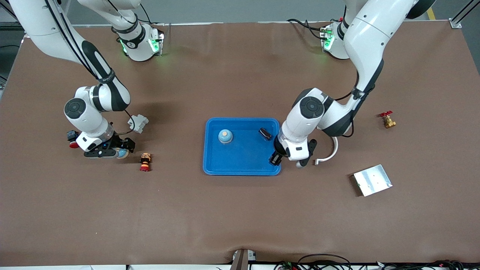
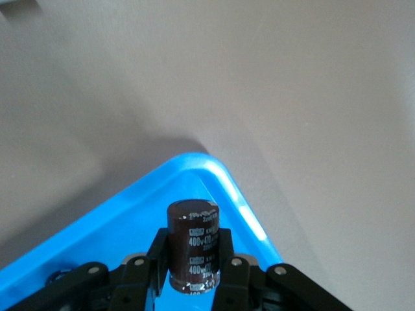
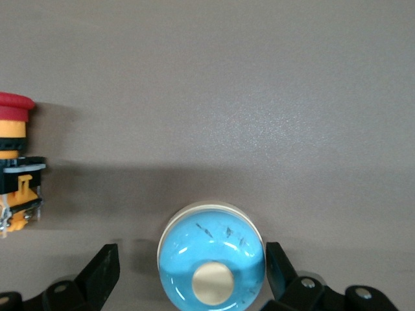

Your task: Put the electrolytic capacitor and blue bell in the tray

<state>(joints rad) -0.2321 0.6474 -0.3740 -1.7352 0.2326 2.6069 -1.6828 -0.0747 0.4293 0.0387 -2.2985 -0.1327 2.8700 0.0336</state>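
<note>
The bright-blue tray (image 1: 243, 159) lies mid-table; its rim corner shows in the left wrist view (image 2: 201, 170). My left gripper (image 1: 275, 159) is over the tray's corner at the left arm's end, shut on a dark brown electrolytic capacitor (image 2: 192, 236) held upright. A blue bell (image 1: 225, 136) with a cream button sits in the tray. A second blue bell (image 1: 123, 154) sits on the table toward the right arm's end. My right gripper (image 1: 117, 150) is low there and open, with its fingers apart on either side of this bell (image 3: 211, 256).
A small black part (image 1: 265, 133) lies in the tray. A red and orange push button (image 1: 144, 162) lies beside the right gripper, also seen in the right wrist view (image 3: 16, 162). A white curved piece (image 1: 328, 154), silver plate (image 1: 372, 180) and brass valve (image 1: 388, 120) lie toward the left arm's end.
</note>
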